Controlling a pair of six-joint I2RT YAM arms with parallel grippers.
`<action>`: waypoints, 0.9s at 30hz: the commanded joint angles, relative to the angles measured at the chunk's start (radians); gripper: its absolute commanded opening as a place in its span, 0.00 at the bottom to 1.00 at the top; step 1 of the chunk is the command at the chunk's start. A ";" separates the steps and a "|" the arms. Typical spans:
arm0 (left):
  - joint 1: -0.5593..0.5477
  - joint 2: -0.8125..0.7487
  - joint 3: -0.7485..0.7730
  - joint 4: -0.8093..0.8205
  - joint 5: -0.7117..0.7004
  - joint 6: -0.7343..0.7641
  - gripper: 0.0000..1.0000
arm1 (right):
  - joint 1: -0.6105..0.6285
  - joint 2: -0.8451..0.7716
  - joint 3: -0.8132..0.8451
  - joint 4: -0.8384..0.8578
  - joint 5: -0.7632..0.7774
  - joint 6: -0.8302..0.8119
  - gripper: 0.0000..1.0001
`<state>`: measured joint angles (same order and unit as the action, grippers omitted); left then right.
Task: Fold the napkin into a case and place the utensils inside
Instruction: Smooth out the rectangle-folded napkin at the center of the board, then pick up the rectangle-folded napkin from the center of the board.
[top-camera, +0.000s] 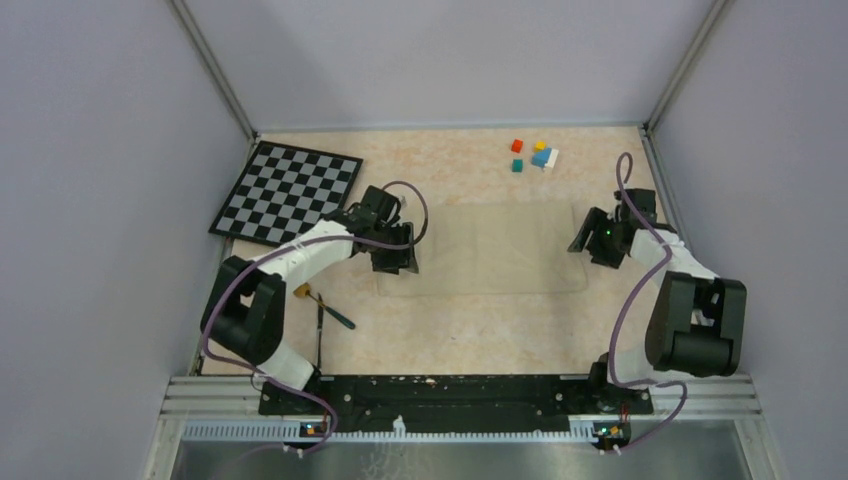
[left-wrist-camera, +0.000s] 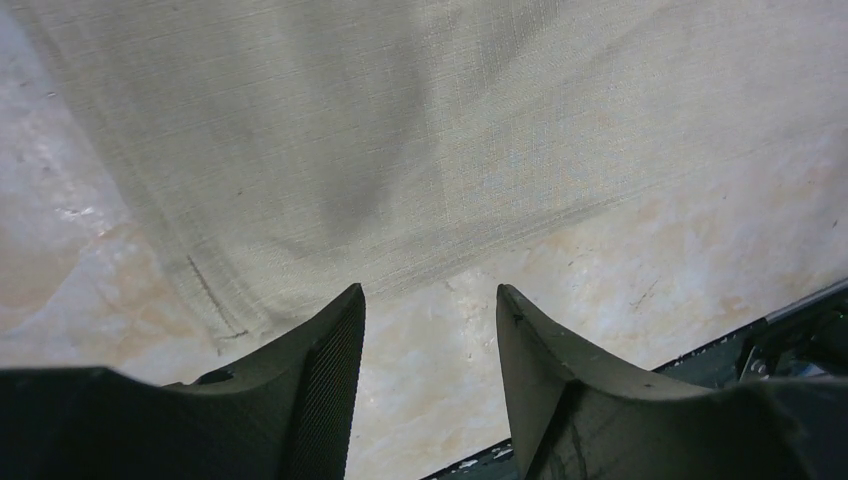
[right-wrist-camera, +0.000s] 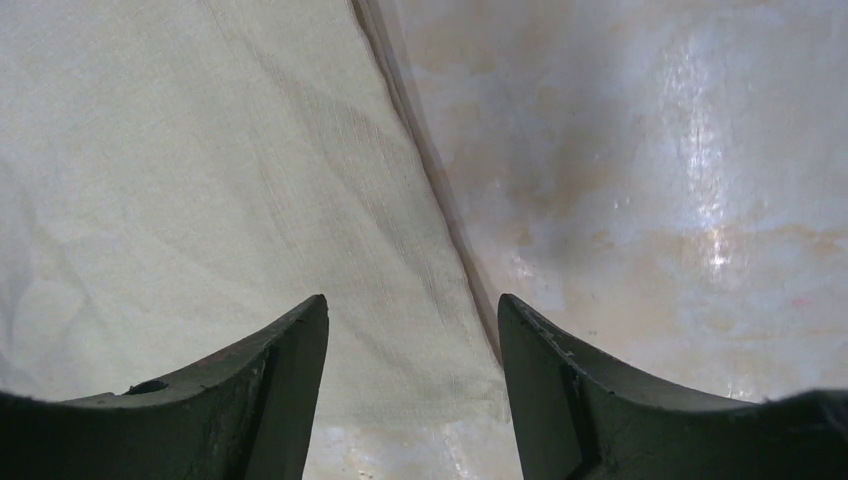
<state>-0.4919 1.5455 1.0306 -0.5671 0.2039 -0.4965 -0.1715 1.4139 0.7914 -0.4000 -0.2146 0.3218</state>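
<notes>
The beige-tan napkin (top-camera: 495, 248) lies flat and spread out on the middle of the table. My left gripper (top-camera: 396, 262) is open and empty at the napkin's near left corner; in the left wrist view the napkin (left-wrist-camera: 330, 130) has its near edge just beyond my open gripper (left-wrist-camera: 430, 295). My right gripper (top-camera: 583, 243) is open and empty at the napkin's right edge; in the right wrist view the napkin (right-wrist-camera: 220, 190) has its corner between the fingers of my gripper (right-wrist-camera: 412, 305). The utensils (top-camera: 325, 312), dark sticks with a teal handle and a tan head, lie near the left arm.
A black-and-white checkerboard (top-camera: 288, 192) lies at the far left. Small coloured cubes (top-camera: 535, 155) sit at the far right of centre. A black rail (top-camera: 440, 395) runs along the near table edge. Walls close in the table on three sides.
</notes>
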 joint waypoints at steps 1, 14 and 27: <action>-0.002 0.070 0.030 0.075 0.110 0.060 0.57 | -0.004 0.069 0.095 -0.037 -0.017 -0.072 0.63; 0.000 0.120 -0.055 0.122 0.108 0.073 0.58 | 0.122 0.298 0.359 -0.228 0.110 -0.216 0.67; 0.002 0.105 -0.158 0.131 0.039 0.044 0.58 | 0.197 0.416 0.365 -0.177 0.184 -0.220 0.63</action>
<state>-0.4908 1.6501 0.9222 -0.4023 0.3084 -0.4538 -0.0128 1.7927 1.1484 -0.6155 -0.0341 0.1005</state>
